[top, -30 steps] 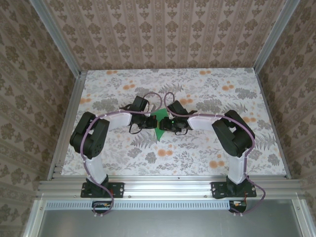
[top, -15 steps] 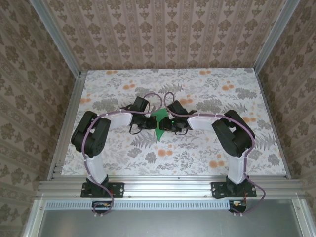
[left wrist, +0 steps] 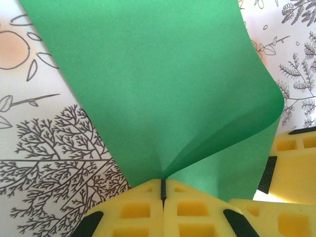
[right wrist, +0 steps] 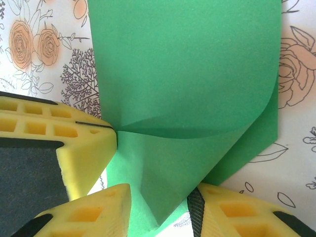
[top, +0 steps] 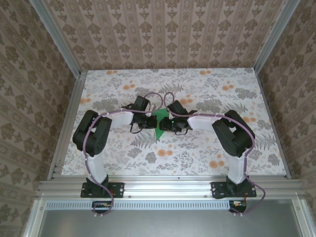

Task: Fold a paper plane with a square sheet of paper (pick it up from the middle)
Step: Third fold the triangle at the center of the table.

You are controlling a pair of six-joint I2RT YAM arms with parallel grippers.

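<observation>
- Though bolted well apart at the near edge of the bench (top: 212, 153), bent inward to meet mid-bench, nose to nose over the square sheet of paper (top: 158, 131).
- On the left: left pincer (left wrist: 163, 183) clamped fully shut on the near edge of the sheet, pads flat together. Probably there as an anchor, to stop the paper sliding during work on the other side.
- From that pinch: puckers fanning outward and one corner rolled up and over in a soft curl, not pressed flat. Looks like a fold in the making, not a finished crease.
- In the middle: sheet partly on the bench, partly lifted, doubled over in places but well short of a dart shape. Judged early in the folding.
- On the right: right pincer (right wrist: 160, 197) with jaws standing apart, straddling a pointed flap of the green. No clear squeeze visible, so read as open around the paper, not holding it. Set close against the left pincer, likely to catch the flap right beside the anchored spot.
- Next, most likely: closing on that flap and drawing it across. Thin paper, easily crumpled or torn if pulled hard against the anchor.
</observation>
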